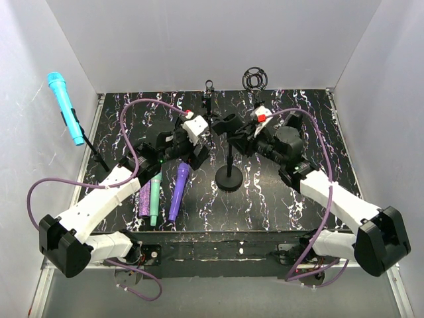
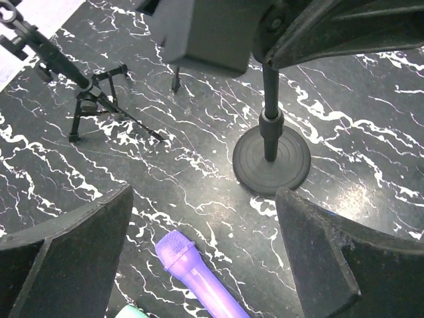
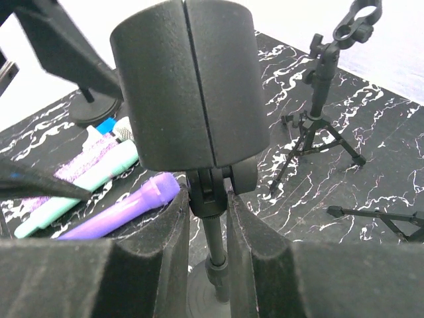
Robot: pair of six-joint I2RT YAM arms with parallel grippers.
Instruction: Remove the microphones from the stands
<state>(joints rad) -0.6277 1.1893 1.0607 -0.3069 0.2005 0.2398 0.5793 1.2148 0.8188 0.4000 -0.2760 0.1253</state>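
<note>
A: Left side?
B: Left hand (image 2: pixel 204 199) spread wide, hovering over a purple microphone (image 2: pixel 199 278) that lies flat on the tabletop (image 2: pixel 371 152).
A: Centre and right?
B: Empty black microphone (image 3: pixel 192 86) clip atop the upright round-based stand (image 2: pixel 270 159). Right hand (image 3: pixel 207 218) pinching the stand's neck just beneath it.

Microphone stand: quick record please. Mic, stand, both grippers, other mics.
microphone: none in the black clip on top of the stand
stand: round base, middle of the table
right gripper: closed around the stand's neck just under the empty black clip
left gripper: open, over the purple microphone
mint microphone: lying beside the purple one
blue microphone: on a separate stand, far left
</note>
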